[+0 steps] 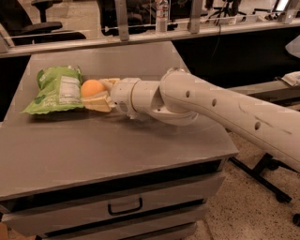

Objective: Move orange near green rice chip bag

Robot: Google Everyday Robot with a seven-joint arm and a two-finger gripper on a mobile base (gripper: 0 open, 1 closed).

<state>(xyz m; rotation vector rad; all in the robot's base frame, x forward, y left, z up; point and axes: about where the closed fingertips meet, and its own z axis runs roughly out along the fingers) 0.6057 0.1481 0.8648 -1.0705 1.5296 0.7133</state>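
The orange (92, 87) is between my gripper's cream fingers (101, 103), just off the right edge of the green rice chip bag (57, 89). The bag lies flat at the left of the grey table (117, 150), white label panel facing up. My gripper (97, 92) is opening around the orange, low over the table top, and the orange touches or nearly touches the bag's edge. My white arm (211, 110) reaches in from the right.
The arm hides the spot where the soda can stood. A water bottle (161, 14) stands behind the table on a rail. A drawer with a handle (125, 206) is below the table top. An office chair (42, 21) is at back left.
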